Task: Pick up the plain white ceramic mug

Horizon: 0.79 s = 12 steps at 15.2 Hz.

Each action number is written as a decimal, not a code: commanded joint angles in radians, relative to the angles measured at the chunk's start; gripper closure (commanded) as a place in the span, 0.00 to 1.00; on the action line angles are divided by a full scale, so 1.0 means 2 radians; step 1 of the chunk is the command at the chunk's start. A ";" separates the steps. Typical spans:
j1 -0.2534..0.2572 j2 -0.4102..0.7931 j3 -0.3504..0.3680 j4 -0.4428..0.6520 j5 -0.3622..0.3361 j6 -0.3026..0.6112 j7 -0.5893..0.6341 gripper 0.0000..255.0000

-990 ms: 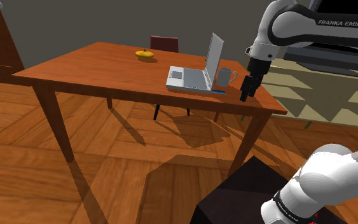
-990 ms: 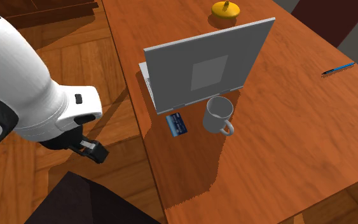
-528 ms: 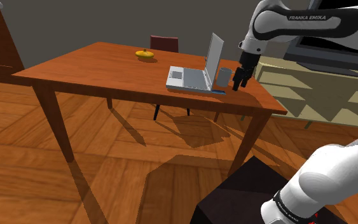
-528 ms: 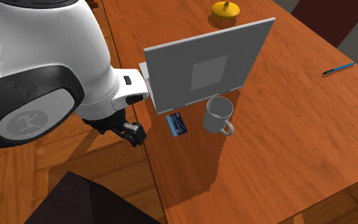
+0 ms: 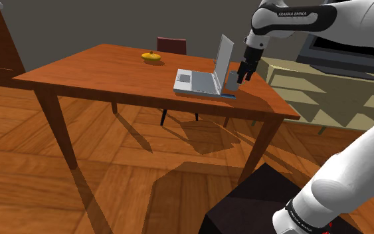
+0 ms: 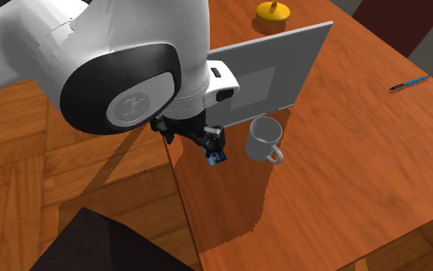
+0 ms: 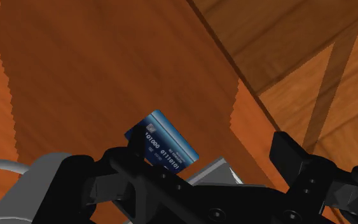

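In the shoulder view the gripper point(image 5: 243, 72) hangs over the table point(image 5: 99, 66), overlapping the mug point(image 5: 232, 79), which stands upright just beside the open laptop point(image 5: 202, 80) at that view's right.

In the second exterior view the mug point(image 6: 264, 138) sits just behind the laptop's point(image 6: 268, 77) lid, its handle pointing to the lower right. The gripper point(image 6: 207, 142) hovers over a blue card point(image 6: 220, 157), beside the mug rather than above it.

In the wrist view the gripper's point(image 7: 209, 153) two fingers stand apart, clasping nothing, with the card point(image 7: 161, 143) below them.

The approach probably needs a sideways shift until the mug is centred between the fingers. Descending clear of the lid and closing across the body, away from the handle, should grip it most surely.
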 commanded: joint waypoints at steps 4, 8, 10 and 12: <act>-0.013 0.093 -0.019 0.107 0.019 -0.005 -0.036 0.00; -0.031 0.175 -0.029 0.218 0.042 -0.026 -0.063 0.00; -0.045 0.222 -0.031 0.286 0.055 -0.044 -0.074 0.00; -0.055 0.255 -0.032 0.335 0.064 -0.059 -0.080 0.00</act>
